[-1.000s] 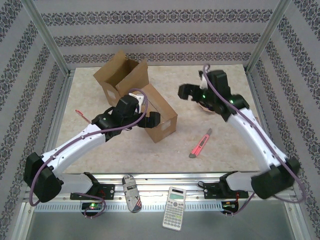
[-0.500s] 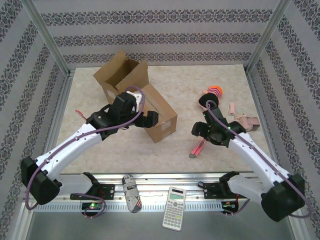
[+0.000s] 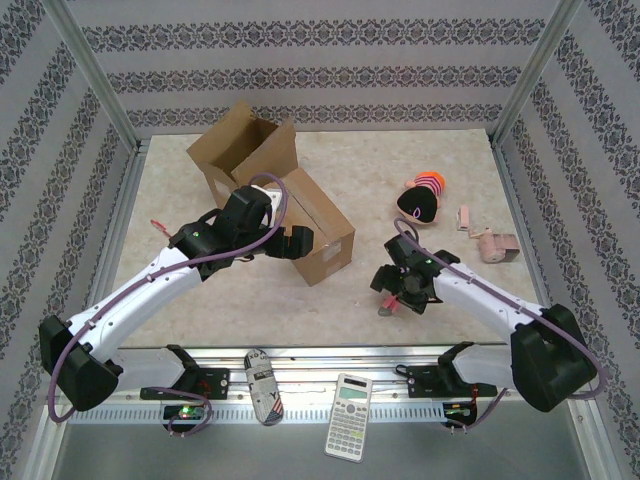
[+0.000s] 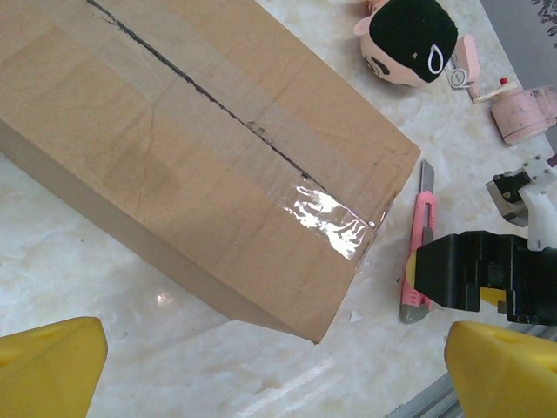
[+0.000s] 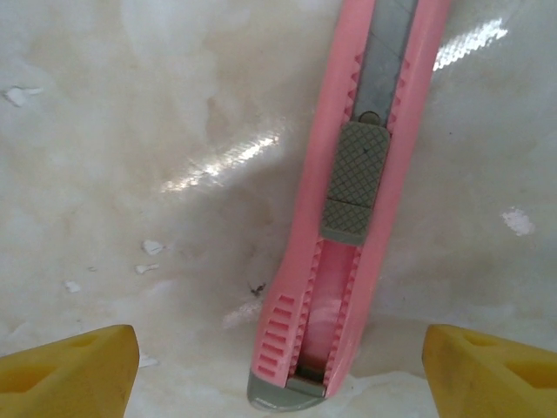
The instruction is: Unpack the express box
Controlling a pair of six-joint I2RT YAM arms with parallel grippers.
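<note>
Two arms work from the near edge. Nearest item is a calculator (image 3: 351, 402), lying on the metal rail in front of the table (image 3: 230, 300).

Right gripper (image 3: 395, 290) is low over the pink utility knife (image 5: 348, 218), which lies flat on the marble, right of centre on the near side. In the right wrist view the right gripper (image 5: 278, 370) has its yellow fingertips (image 5: 70, 370) spread wide, one on each side of the knife's butt end. Neither touches the knife, and nothing is gripped.

Left gripper (image 3: 285, 243) sits by the near-left side of the express box (image 3: 320, 225). In the left wrist view the left gripper (image 4: 278, 366) is fully spread with nothing between the fingers, and the express box (image 4: 218, 148) lies ahead of it, apart. The box rests on the table at centre with its flaps closed. Clear tape covers the top seam, and a dark line runs along it. The knife (image 4: 416, 252) lies just off the box's near corner, not touching it.

Farther right are a plush toy (image 3: 422, 195) with a black head and a small pink item (image 3: 495, 245) near the table's right edge.

At far left, behind the express box, stands a second carton (image 3: 245, 150) with its flaps open. Whether the two cartons touch cannot be told.
</note>
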